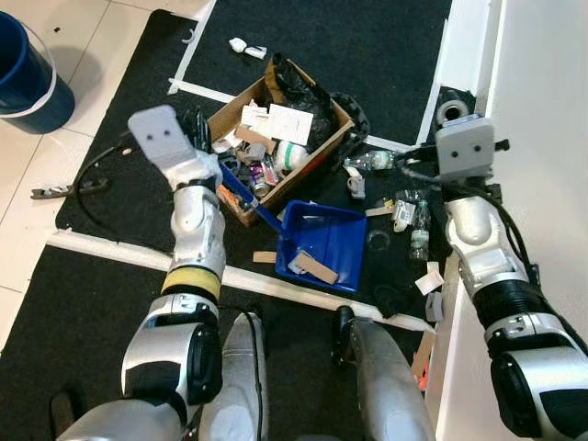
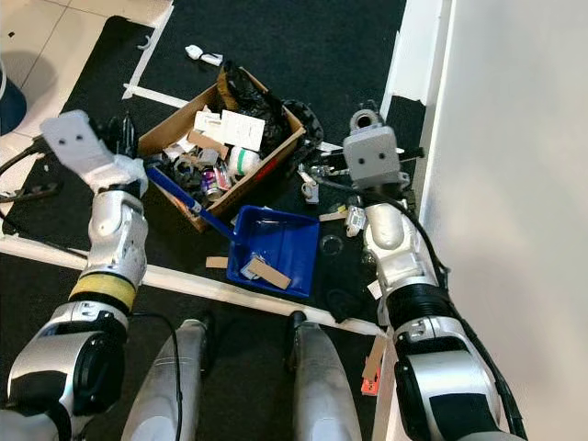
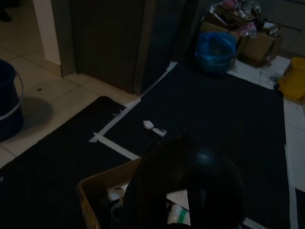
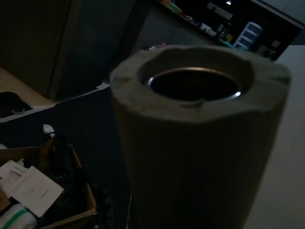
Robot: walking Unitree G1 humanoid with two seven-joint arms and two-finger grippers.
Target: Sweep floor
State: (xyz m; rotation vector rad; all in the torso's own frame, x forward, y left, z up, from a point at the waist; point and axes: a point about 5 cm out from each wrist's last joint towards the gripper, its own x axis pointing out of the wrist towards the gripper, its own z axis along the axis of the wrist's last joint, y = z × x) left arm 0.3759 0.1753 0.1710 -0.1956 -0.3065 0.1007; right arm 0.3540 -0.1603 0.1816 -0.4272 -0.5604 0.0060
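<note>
Left eye view first: a blue bucket (image 1: 28, 78) sits far off on the tiles. The left gripper (image 1: 196, 129) is up by the cardboard box (image 1: 276, 138) full of trash, at the top of the blue dustpan's handle (image 1: 241, 193). I cannot tell how its fingers are set. The blue dustpan (image 1: 322, 243) lies on the black floor mat (image 1: 110, 303) (a brown scrap is inside). The right gripper (image 2: 354, 161) is by the white wall, and a grey tube (image 4: 195, 143) sits right in front of its camera; whether its fingers are closed on it, I cannot tell.

Blue dustpan (image 1: 323, 241) holding cardboard scraps (image 1: 315, 267)
</note>
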